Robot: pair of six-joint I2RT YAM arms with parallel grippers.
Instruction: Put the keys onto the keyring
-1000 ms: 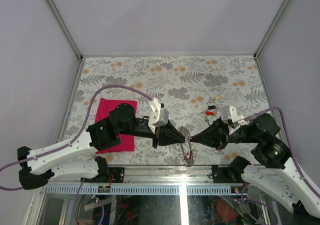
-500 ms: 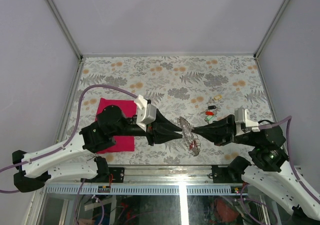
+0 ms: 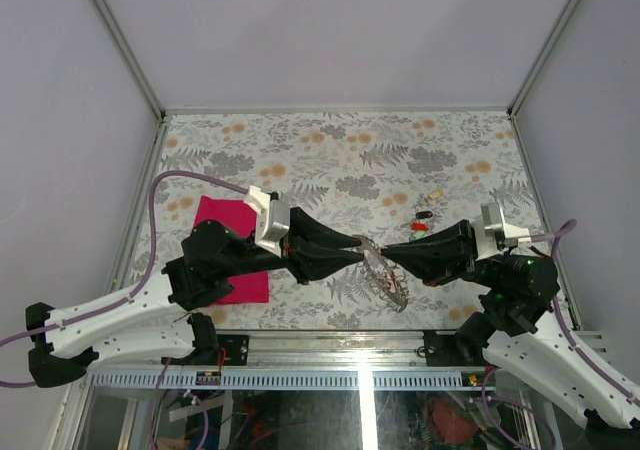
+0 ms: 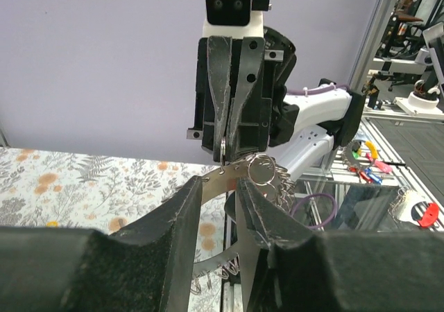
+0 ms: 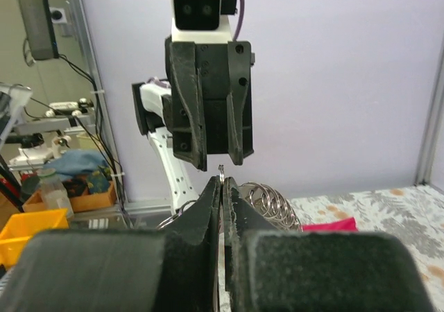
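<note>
Evidently the keyring [image 3: 386,274] was held off the table [image 3: 300,150] so that both arms could work on it at once. We saw it hanging in the air above the near middle, between two grippers that met nose to nose.

The right gripper [image 3: 387,254] reached in from the right. Its fingertips [image 5: 208,200] were pressed together on a thin wire of the keyring, which poked up just above them. We judged that this pinch was there to steady the ring.

The left gripper [image 3: 356,249] reached in from the left with its fingers [image 4: 182,211] spread a little way. A flat, toothed-looking stretch of the keyring lay across the gap at their tips, and we could not tell whether either finger touched it. We read that loose stance as readiness to take a hold, though that was only our guess.

The keyring looked silvery and fine. It was a bunch of thin overlapping loops, rather like a short spring, with the toothed stretch curving down from it. We could not tell whether any key hung on it.

The keys [image 3: 421,225] were tiny, one red, one black, one green and one yellow. They lay on the table just to the far right of the grippers, apart from the ring. A magenta cloth [image 3: 222,214] lay on the left, partly under the left arm.
</note>
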